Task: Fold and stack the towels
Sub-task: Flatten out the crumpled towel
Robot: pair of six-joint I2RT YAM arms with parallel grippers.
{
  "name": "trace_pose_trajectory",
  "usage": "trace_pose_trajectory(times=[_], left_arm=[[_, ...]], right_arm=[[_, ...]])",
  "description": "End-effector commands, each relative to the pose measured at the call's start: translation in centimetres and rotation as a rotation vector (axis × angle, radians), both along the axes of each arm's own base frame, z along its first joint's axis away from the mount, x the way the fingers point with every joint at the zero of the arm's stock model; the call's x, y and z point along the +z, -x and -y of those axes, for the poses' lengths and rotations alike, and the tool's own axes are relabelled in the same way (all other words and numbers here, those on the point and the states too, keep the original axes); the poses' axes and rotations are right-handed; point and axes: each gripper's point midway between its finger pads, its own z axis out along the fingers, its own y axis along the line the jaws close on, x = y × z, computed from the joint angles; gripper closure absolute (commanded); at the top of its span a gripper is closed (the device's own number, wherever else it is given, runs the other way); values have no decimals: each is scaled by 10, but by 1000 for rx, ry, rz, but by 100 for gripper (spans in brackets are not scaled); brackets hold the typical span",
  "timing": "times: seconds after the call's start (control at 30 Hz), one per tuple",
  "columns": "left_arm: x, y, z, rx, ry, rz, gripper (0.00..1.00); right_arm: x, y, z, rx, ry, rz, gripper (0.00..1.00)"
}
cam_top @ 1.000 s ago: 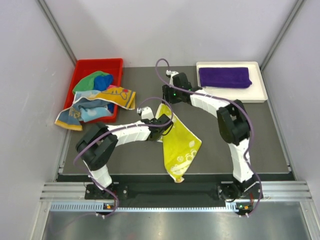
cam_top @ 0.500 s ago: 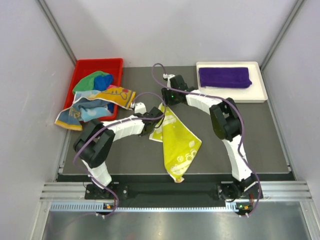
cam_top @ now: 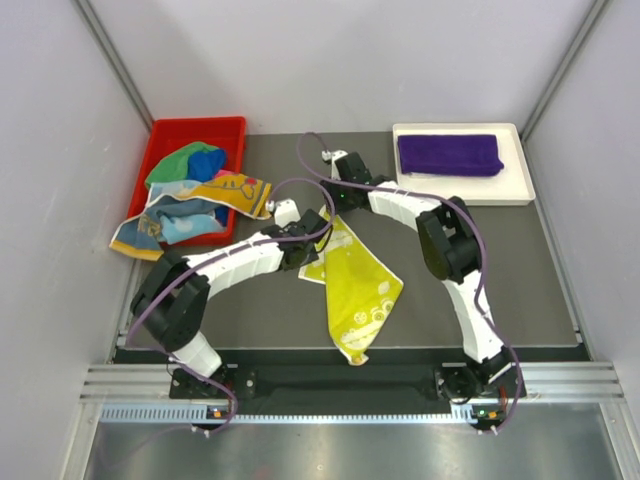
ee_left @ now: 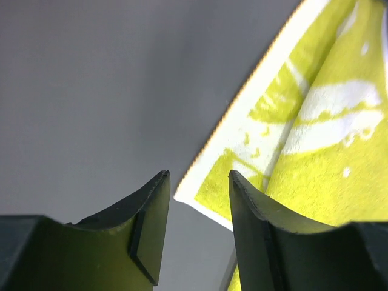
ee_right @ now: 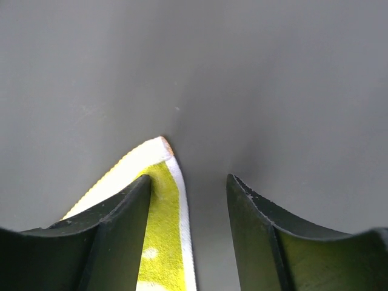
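Both the left fingers (ee_left: 148,230) and right fingers (ee_right: 260,230) stand parted and empty, each over a corner of the yellow towel (cam_top: 360,285) on the worktop (cam_top: 250,310); best sink squarely onto both hems before pinching.

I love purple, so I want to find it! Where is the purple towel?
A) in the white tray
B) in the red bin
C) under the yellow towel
A: the purple towel lies folded in the white tray, far from the red bin.
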Motion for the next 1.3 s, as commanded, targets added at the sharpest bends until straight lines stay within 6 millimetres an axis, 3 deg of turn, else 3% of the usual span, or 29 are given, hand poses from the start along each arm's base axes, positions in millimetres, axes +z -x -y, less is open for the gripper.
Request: trace_pose_trajectory(times=[0.0,0.07,0.17,0.43,0.5,0.53,0.7,0.73,0.8,0.83,0.87,0.93,1.0,1.07,1.1,1.17,1.27], left_arm=[[-20,8,15,-9,8,-34,51],[-25,8,20,-8,-13,-38,51],[-39,8,17,17,-34,-53,51],[-52,11,7,20,-88,-65,55],[-57,10,5,20,-115,-72,65],[-57,7,5,13,-124,-72,76],[-59,-4,-6,31,-151,-78,100],[-55,-13,-13,43,-151,-71,100],[-48,-27,-14,33,-123,-53,100],[-41,-39,-13,1,-122,-40,100],[-38,-52,-24,27,-115,-40,100],[-29,-80,-22,-37,-69,-23,100],[-26,-102,-9,-98,12,-12,100],[-6,-133,-7,-159,48,42,100],[-9,-141,-6,-174,54,35,100],[9,-163,4,-255,94,85,100],[9,-184,7,-321,125,85,100]], right_arm=[[-8,3,-17,38,51,21,48],[-17,6,-18,30,80,13,50],[-23,8,-10,-3,97,-4,62],[-25,10,16,-85,108,-42,85],[-21,14,19,-90,104,-40,86],[-19,15,20,-100,101,-40,87],[-10,23,31,-141,71,-60,88],[-2,24,33,-146,45,-61,88],[-7,32,42,-175,17,-98,89],[4,33,41,-175,-20,-87,89],[-4,42,48,-188,-16,-113,90],[12,42,54,-224,-66,-91,91],[7,52,63,-252,-75,-109,91],[18,54,66,-261,-102,-84,91],[22,53,67,-268,-108,-75,91],[31,47,72,-285,-119,-56,89],[33,34,79,-311,-122,-54,89]])
